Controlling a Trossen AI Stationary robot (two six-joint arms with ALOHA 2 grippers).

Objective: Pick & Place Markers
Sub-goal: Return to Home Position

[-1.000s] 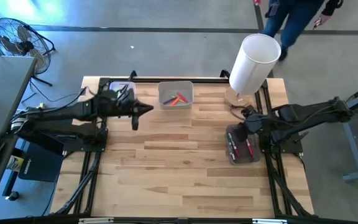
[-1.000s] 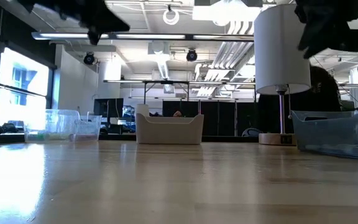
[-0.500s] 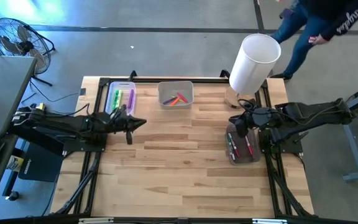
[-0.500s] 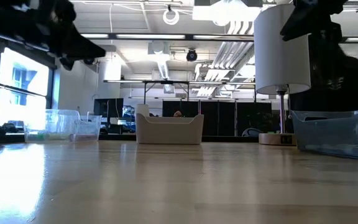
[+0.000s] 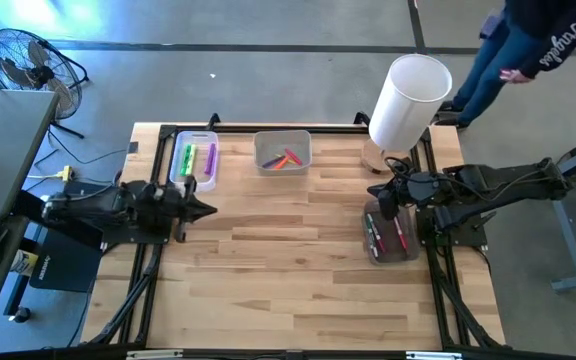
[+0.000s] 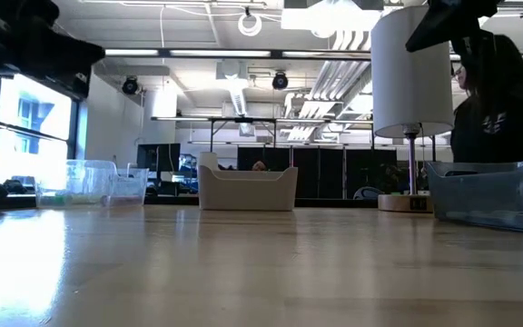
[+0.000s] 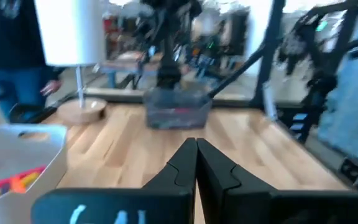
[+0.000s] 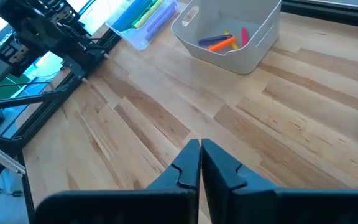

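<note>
Markers [image 5: 286,159] all binned; you see none loose on tabletop [image 5: 288,270].
- clear tray [image 5: 194,135]: just beyond left gripper [image 5: 204,208] tips
- white bin [image 5: 259,150]: well ahead of both
- dark bin [image 5: 392,258]: beneath right gripper [image 5: 384,204]

Both finger pairs clenched, empty. Sorting looks done; only parking arms left.

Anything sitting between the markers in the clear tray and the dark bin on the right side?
Nothing lies on the table between the markers in the clear tray and the dark bin. The white bin sits just off that line, at the far edge. The right gripper hangs shut over the dark bin.
</note>
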